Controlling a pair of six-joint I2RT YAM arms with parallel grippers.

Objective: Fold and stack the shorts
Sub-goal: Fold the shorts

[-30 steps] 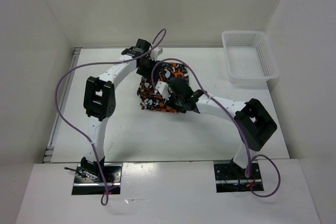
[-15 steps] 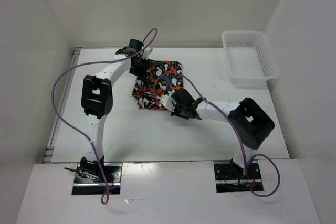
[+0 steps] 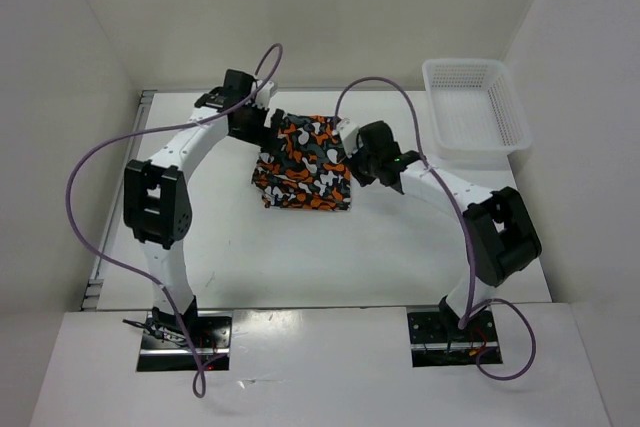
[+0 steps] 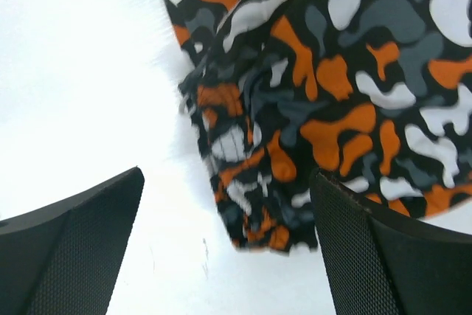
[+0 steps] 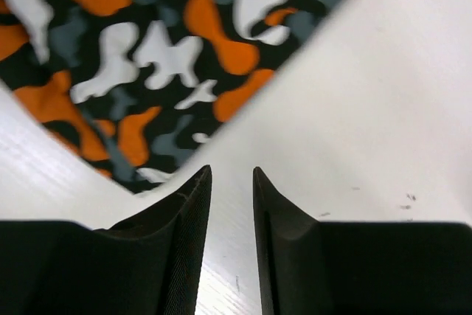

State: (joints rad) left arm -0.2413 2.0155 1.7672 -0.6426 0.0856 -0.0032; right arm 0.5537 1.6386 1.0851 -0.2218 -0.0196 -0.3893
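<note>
- Since a second ago: both grippers have come off the bunched cloth. The soft camouflage fabric shorts, orange, black, grey and white [image 3: 303, 162], now lie flat mid-table as a rough square.
- Top view: left gripper [image 3: 262, 132] at the shorts' far-left corner, right gripper [image 3: 352, 162] at their right edge. White plastic mesh basket [image 3: 470, 65] far right, well apart; only its own mesh floor shows inside.
- Left wrist: left gripper [image 4: 227, 175] released wide, rumpled hem of the shorts [image 4: 332, 94] beneath.
- Right wrist: right gripper [image 5: 232, 171] a narrow slit, grasping nothing; a corner of the shorts [image 5: 147, 71] just beyond on the white table [image 5: 354, 108].
</note>
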